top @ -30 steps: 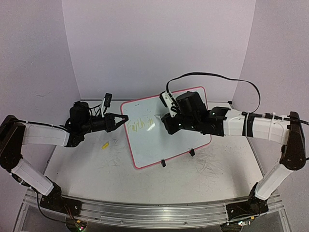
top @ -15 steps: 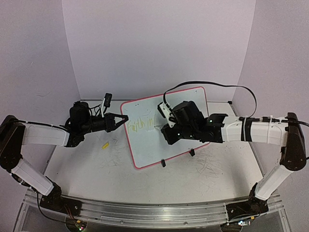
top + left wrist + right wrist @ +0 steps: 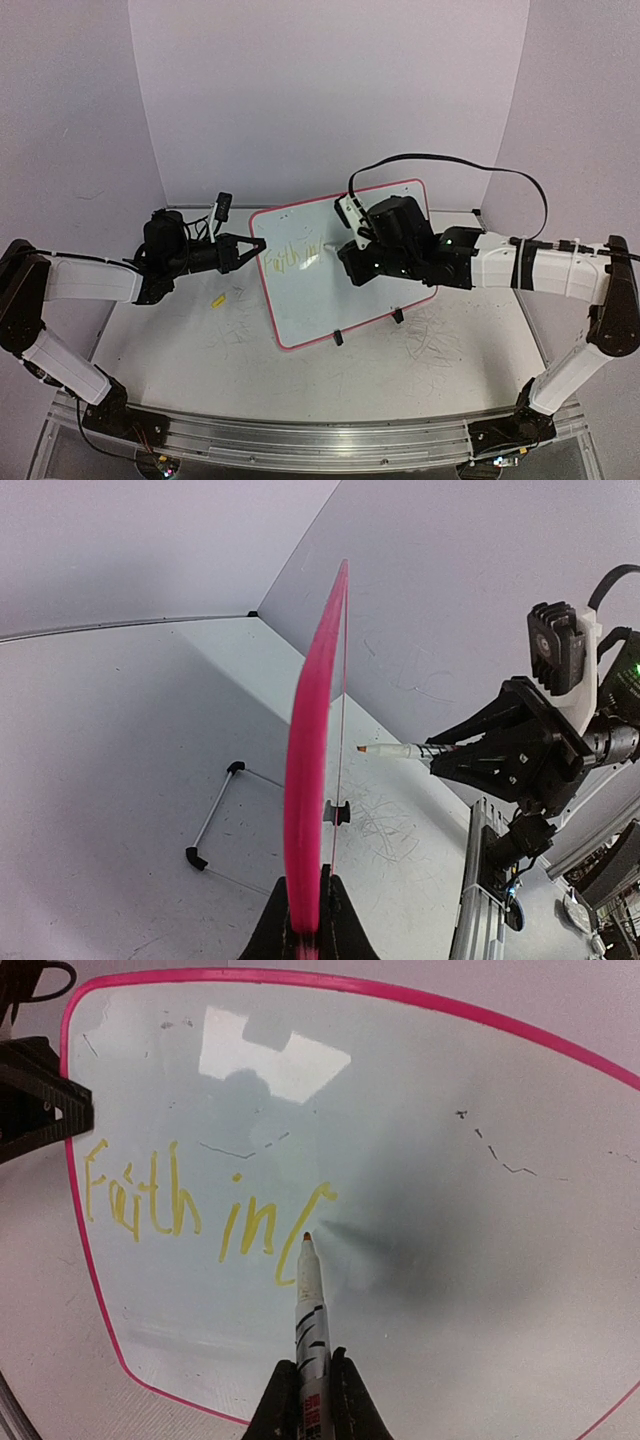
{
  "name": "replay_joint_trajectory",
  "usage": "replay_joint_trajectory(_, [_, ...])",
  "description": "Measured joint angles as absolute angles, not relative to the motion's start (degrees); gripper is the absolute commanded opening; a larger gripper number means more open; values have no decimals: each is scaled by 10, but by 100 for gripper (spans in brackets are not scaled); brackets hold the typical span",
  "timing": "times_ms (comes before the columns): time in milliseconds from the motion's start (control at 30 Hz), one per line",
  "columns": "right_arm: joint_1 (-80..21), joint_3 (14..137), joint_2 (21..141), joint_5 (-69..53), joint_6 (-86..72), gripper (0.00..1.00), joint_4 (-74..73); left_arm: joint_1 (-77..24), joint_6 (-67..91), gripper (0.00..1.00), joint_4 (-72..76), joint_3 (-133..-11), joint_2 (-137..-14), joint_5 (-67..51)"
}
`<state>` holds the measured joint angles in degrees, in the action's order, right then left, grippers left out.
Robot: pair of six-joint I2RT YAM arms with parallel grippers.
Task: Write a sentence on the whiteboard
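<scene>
The whiteboard (image 3: 365, 290) stands tilted on the table, white with a pink rim. My left gripper (image 3: 256, 247) is shut on its left edge; the left wrist view shows the rim (image 3: 312, 770) edge-on between the jaws. My right gripper (image 3: 345, 243) is shut on a white marker (image 3: 312, 1320). The marker's orange tip (image 3: 306, 1236) is close to the board, just right of the last stroke; from the side (image 3: 362, 749) a small gap shows. The sentence (image 3: 200, 1210) reads "Faith in" plus a "C"-like curve, in yellow.
Faint grey marks (image 3: 500, 1155) dot the board's right part. A small yellow piece (image 3: 217, 299) lies on the table left of the board. Grey scribbles (image 3: 435, 340) mark the tabletop. A black-tipped wire stand (image 3: 215, 815) lies behind the board. Walls enclose the table.
My right gripper dipped lower and nearer half a second ago, then came back up to the writing line. A new curved stroke stands after "in". The left arm has not moved.
</scene>
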<state>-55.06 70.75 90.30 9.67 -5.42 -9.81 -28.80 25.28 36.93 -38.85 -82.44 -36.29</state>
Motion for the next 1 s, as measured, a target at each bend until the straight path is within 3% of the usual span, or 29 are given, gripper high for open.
replay_joint_trajectory(1000, [-551,718,925,124,-52,0,-82,-288,252,0,365,-389,-824,-360])
